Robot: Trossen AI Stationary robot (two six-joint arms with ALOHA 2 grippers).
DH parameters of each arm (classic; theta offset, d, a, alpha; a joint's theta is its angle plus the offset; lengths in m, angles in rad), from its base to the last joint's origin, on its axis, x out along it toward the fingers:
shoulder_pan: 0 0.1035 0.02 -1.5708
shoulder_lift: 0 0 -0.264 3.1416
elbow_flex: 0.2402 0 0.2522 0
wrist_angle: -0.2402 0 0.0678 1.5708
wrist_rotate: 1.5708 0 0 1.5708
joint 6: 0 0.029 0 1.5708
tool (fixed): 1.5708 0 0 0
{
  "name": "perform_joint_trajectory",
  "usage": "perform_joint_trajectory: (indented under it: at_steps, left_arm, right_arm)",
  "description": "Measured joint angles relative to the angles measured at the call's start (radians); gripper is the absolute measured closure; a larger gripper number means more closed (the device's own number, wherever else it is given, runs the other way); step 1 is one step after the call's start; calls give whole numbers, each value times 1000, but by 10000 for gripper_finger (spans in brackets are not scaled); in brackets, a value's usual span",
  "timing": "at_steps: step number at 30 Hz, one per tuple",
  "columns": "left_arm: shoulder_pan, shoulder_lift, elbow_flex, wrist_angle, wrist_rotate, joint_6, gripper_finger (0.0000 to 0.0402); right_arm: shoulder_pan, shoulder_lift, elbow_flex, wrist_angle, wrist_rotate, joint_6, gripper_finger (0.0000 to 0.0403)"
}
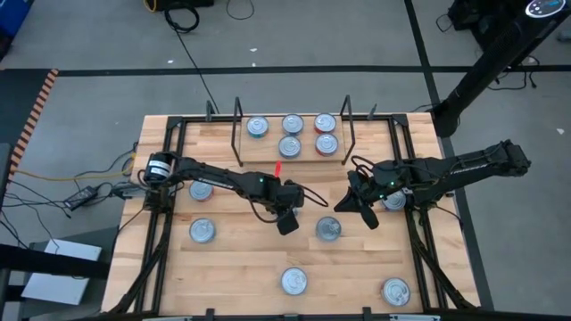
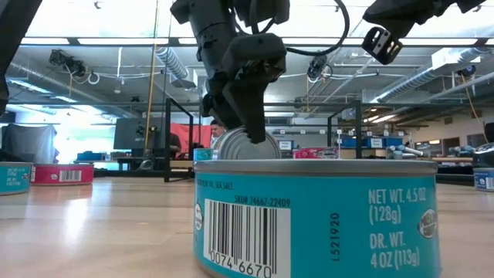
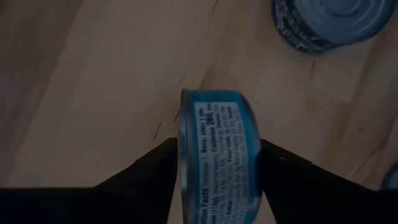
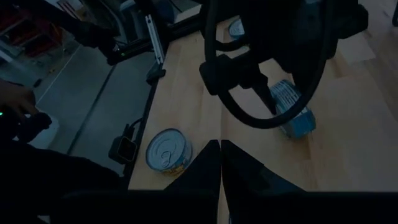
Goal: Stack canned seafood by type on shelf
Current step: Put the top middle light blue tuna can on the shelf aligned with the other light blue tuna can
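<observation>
High view: a light-wood butcher-block desk (image 1: pixel 241 259) with black frame rails stands on a grey floor crossed by dark tape lines and loose cables. The shelf (image 1: pixel 290 134), a narrow board with black wire uprights, sits at the far edge of the desk and carries five tins: three in its back row, two in front, the right-hand pair with red sides. Loose tins lie on the desk at the left, at the near centre, at the near right corner and beside the right arm.

The left pincer (image 1: pixel 287 218) is at mid-desk, just left of a loose tin (image 1: pixel 328 229). Left wrist view shows its fingers on either side of a blue-labelled tin (image 3: pixel 217 155) standing on edge; whether they press it or only flank it cannot be told. The right pincer (image 1: pixel 364 212) hangs above the desk right of centre, fingers pressed together, holding nothing.

Low view: a teal tin (image 2: pixel 316 220) fills the foreground on the pale wood. Behind it the room shows an open ceiling with ducts and strip lights, black frames, and a person partly hidden far off behind the left arm.
</observation>
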Motion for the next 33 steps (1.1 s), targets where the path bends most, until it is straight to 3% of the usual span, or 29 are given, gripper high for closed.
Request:
perform_joint_trajectory:
  at_steps: [7, 13, 16, 19, 26, 33]
  left_arm:
    - [0, -6, 10, -11, 0, 5, 257]
    - [0, -6, 11, -16, 3, 8, 258]
    - [4, -7, 42, -95, -23, 3, 258]
    - [13, -7, 99, -209, -106, -2, 258]
    - [53, -7, 215, -521, -444, -38, 258]
    - [100, 2, 195, -567, -669, 24, 258]
  right_arm:
    - [0, 0, 0, 0, 0, -8, 378]
    - [0, 0, 0, 0, 0, -8, 378]
    - [0, 0, 0, 0, 0, -8, 378]
    - [0, 0, 0, 0, 0, -8, 378]
    - [-2, 0, 0, -1, 0, -15, 378]
    - [-2, 0, 0, -2, 0, 0, 378]
